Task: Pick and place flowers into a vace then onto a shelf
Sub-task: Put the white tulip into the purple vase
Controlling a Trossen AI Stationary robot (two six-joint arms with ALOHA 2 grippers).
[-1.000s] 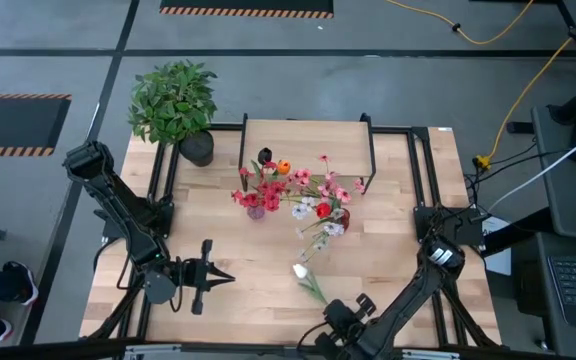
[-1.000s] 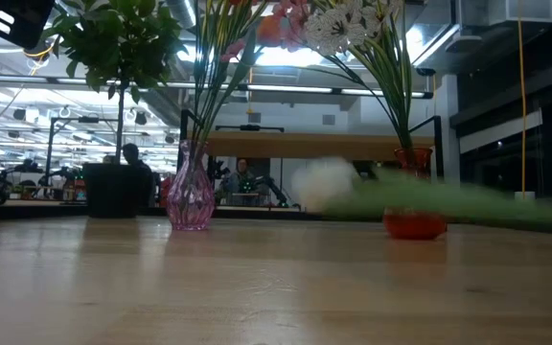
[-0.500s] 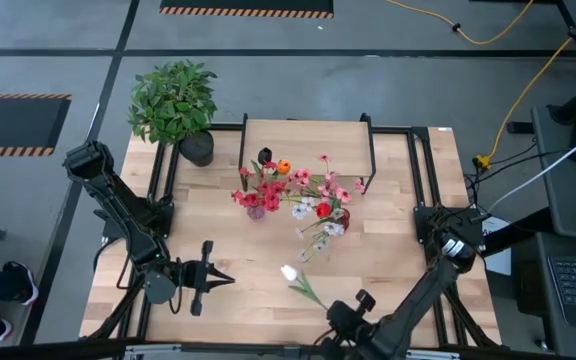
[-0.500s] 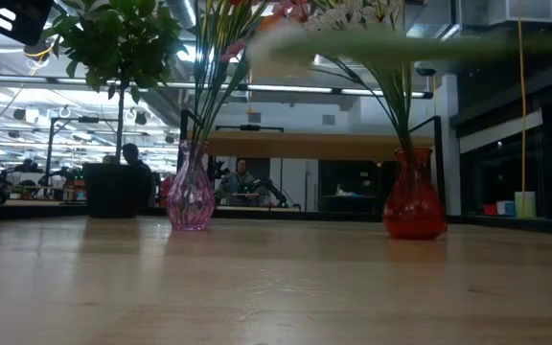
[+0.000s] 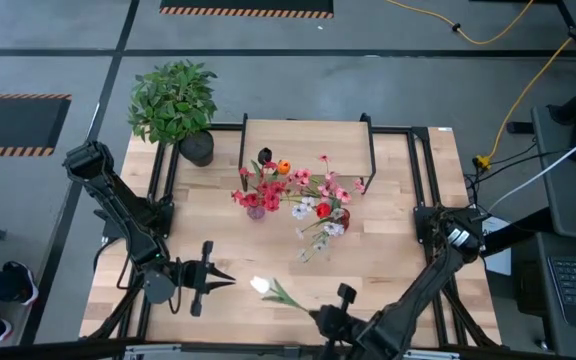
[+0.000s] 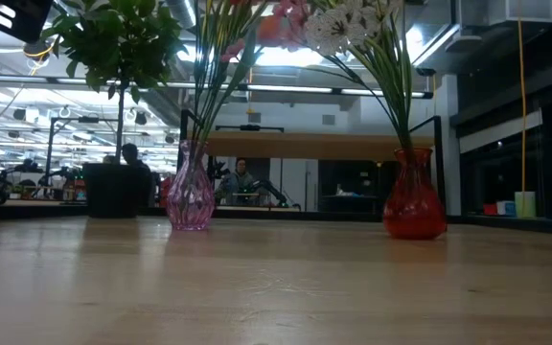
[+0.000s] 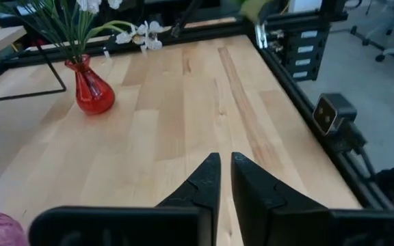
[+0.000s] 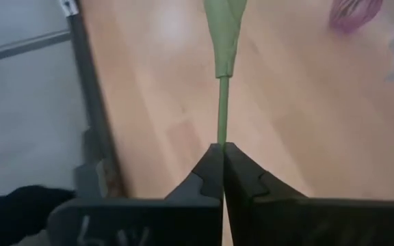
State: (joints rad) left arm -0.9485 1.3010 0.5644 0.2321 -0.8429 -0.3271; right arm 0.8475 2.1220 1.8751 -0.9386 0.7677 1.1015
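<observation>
In my shut right gripper (image 5: pixel 313 313), near the table's front edge, is a flower (image 5: pixel 273 294) with a white bloom (image 5: pixel 260 285) and a green stem. It hangs above the table with the bloom toward the left. A pink vase (image 5: pixel 256 211) and a red vase (image 5: pixel 341 218) stand mid-table, each holding several flowers. The shelf (image 5: pixel 308 148) stands at the far edge behind them. My left gripper (image 5: pixel 230 280) hovers at the front left, pointing right, its fingers (image 7: pixel 214 179) a narrow slit apart around nothing. My right gripper pinches the flower's green stem (image 8: pixel 221 133) at its bottom end, between the two fingertips. The stem runs straight on from the fingers, in line with them. The flower is lifted clear of the table, its bloom farthest from the gripper.
A bushy potted plant (image 5: pixel 173 98) stands at the far left corner. The black frame rails (image 5: pixel 420 180) run along the table's sides. Bare wood (image 5: pixel 268 250) lies between the vases and the front edge.
My right gripper has risen higher above the table with the white flower, turning as it went. It has also shifted toward the table's left edge. The flower, which was already held a little above the table, is now lifted higher with its bloom farther left.
</observation>
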